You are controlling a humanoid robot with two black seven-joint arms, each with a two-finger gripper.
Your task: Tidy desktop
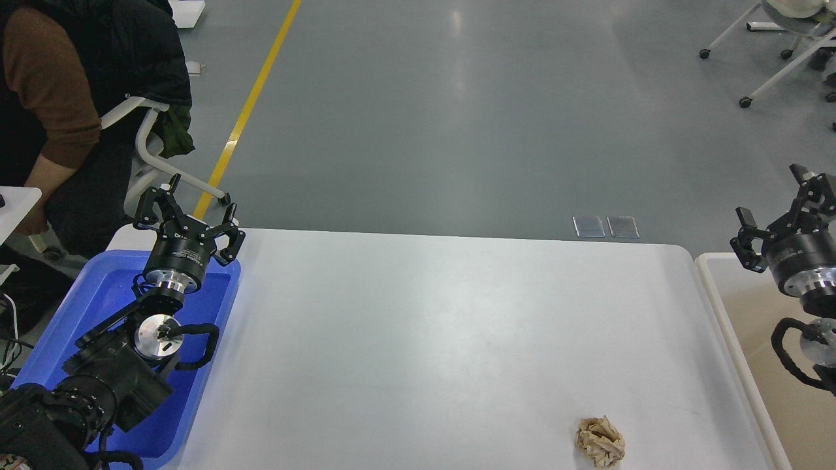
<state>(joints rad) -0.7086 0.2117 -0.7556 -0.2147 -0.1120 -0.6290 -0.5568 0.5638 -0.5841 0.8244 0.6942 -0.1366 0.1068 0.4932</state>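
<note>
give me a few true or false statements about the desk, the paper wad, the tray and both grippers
1. A crumpled paper wad lies on the desktop. True.
2. The left gripper holds the wad. False: it is open and empty, above the blue tray.
3. The wad lies nearer the beige bin than the tray. True.
4. The right gripper is shut on a cup. False: it is open, holding nothing.

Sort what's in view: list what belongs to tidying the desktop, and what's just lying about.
Part of the job:
desktop
crumpled paper ball
blue tray
beige bin
left hand, open
right hand, open

Just lying about:
seated person
yellow floor line
floor plates
wheeled frames
</note>
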